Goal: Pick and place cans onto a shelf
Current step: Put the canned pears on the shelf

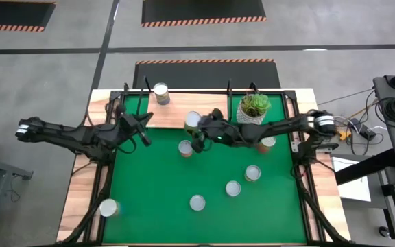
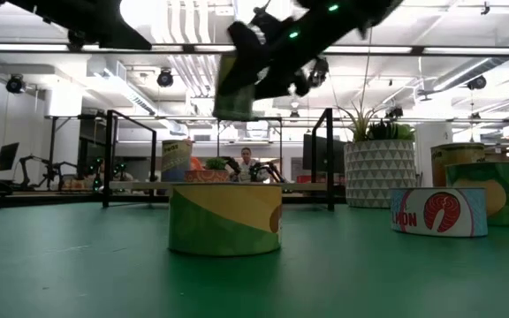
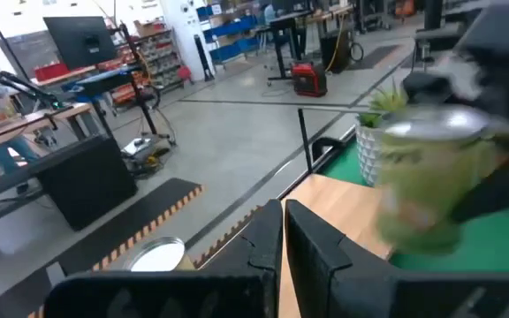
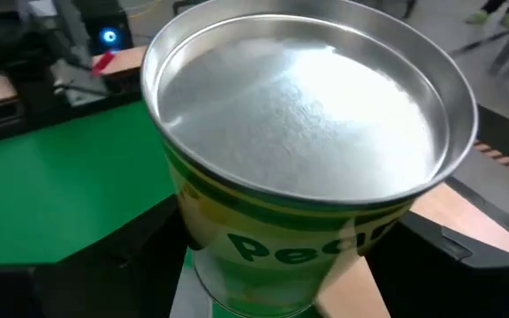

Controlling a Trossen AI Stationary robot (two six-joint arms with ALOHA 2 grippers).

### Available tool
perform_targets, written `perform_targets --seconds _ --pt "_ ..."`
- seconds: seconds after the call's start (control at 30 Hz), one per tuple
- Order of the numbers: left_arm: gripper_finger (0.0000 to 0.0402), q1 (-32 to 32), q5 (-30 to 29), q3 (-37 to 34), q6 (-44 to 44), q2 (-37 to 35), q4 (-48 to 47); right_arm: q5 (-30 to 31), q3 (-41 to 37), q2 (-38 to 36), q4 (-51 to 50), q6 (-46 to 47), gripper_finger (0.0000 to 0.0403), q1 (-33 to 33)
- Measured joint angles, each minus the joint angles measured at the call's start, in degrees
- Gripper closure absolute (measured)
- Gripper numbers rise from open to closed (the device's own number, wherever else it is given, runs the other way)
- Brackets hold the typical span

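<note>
Eight small cylindrical tins with silver tops show in the high view. One rides in the right gripper (image 1: 196, 130), clenched on this green-labelled can (image 1: 193, 121) (image 4: 307, 168), lifted clear of the green mat (image 1: 149, 199) at the front edge of the light-wood shelf board (image 1: 170, 118). A second tin (image 1: 161, 92) stands on the shelf beyond the gripper, toward the left arm's side. Just below the gripper on the mat sits a third (image 1: 186, 147) (image 2: 225, 218). Three more (image 1: 252, 173) (image 1: 233, 188) (image 1: 197, 202) lie farther out on the mat, one (image 1: 268, 142) is half hidden under the right arm, and the last (image 1: 108, 207) rests on the mat at its left edge.

The right arm reaches long and nearly level across the table from its side. The left arm is stretched in likewise, its gripper (image 1: 141, 129) (image 3: 283, 238) hovering at the shelf's left part with fingers nearly together and nothing between them.

A white patterned pot with a green plant (image 1: 254, 108) stands on the mat, to the right of the shelf.

The low view alone shows the held can (image 2: 234, 88) hanging high above the mat; the right wrist view alone shows its green lettering.
</note>
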Motion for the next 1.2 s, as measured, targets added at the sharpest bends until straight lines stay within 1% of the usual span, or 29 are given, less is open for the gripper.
perform_targets --seconds 0.13,0.3,0.4,0.6,0.8,0.87,1.07,1.2 --pt "0.0402 -0.04 0.13 -0.04 0.0 -2.68 -1.26 0.0 6.73 6.98 -0.17 0.85 0.0124 -2.92" --pt "0.0402 -0.04 0.14 -0.09 -0.15 -4.17 -2.85 -0.01 14.08 14.7 0.27 2.13 0.0124 -6.17" --pt "0.0402 -0.04 0.16 -0.19 -0.15 -4.65 -3.17 -0.02 17.48 18.81 0.17 3.0 0.0124 -7.54" --pt "0.0402 -0.06 0.16 -0.2 0.0 -4.71 -3.33 0.07 21.49 24.45 -0.19 3.34 0.0124 -9.29" --pt "0.0402 -0.07 0.16 -0.2 0.0 -4.71 -3.66 0.0 23.52 27.19 -0.18 3.33 0.0119 -9.48" --pt "0.0402 -0.05 0.16 -0.2 0.0 -4.75 -3.64 0.0 23.65 27.35 -0.92 3.35 0.0106 -9.5" --pt "0.0402 -0.07 0.16 -0.24 0.0 -4.76 -3.62 -0.2 23.63 27.06 -1.17 3.33 0.005 -9.54" --pt "0.0402 -0.06 0.17 -0.28 0.0 -4.76 -3.84 -3.14 23.7 25.15 -4.06 3.33 0.0041 -9.49"
